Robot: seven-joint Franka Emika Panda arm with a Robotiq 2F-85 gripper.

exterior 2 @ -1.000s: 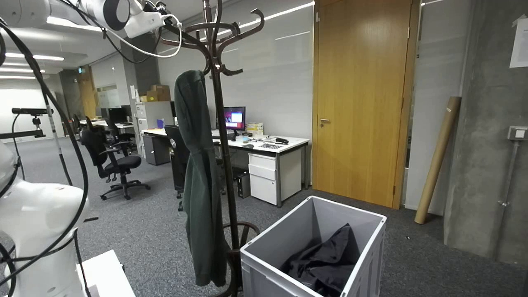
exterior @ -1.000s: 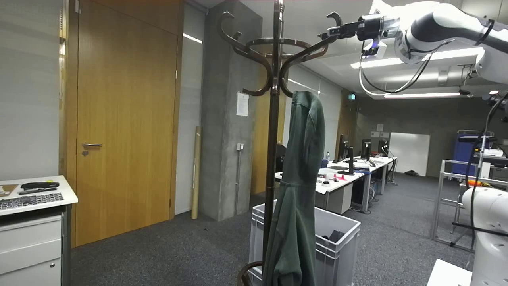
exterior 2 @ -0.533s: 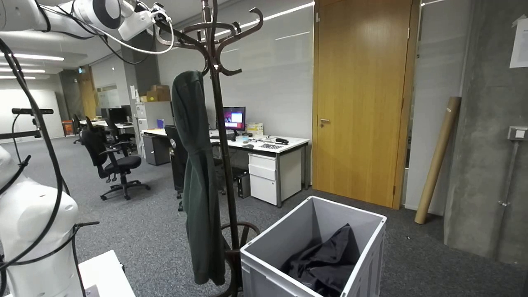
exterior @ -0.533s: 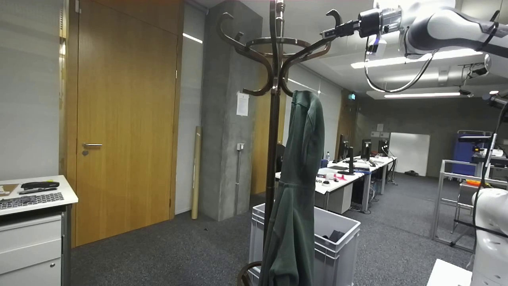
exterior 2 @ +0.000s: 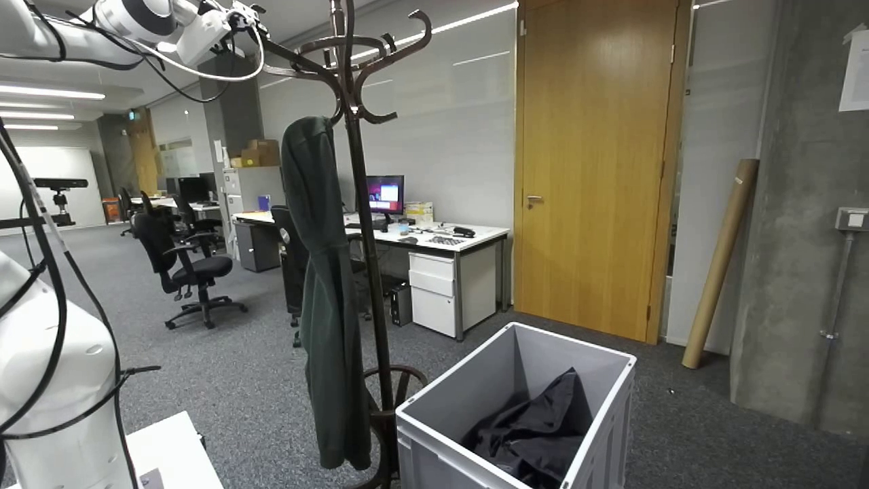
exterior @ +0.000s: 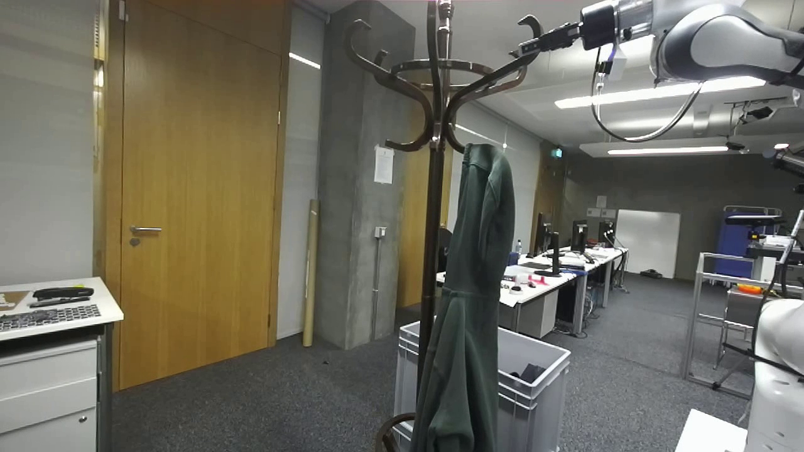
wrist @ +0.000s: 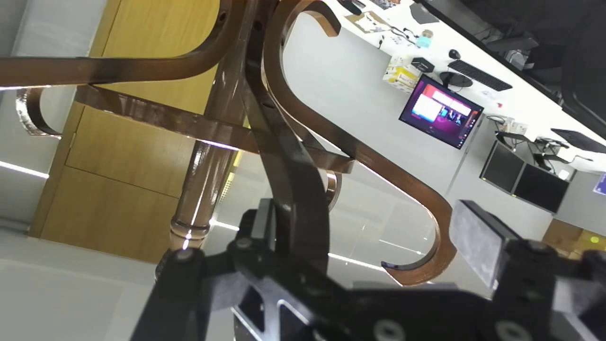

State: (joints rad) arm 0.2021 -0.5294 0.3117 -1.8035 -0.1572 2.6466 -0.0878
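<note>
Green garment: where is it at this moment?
In an exterior view, the green garment hangs on the left side of the coat rack, with the gray crate to the rack's lower right.

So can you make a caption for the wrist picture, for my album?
Open gripper up close to a curly brown coat stand, with a lit monitor beyond.

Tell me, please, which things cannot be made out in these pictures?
Coat rack: top cut off by the upper edge, both exterior views.
Dark cloth: mostly behind the wall of the grey bin, in an exterior view.
White paper: writing too small, in an exterior view.
Pincer: whether it touches the nearest hook, blurred overlap in the wrist view.
</note>
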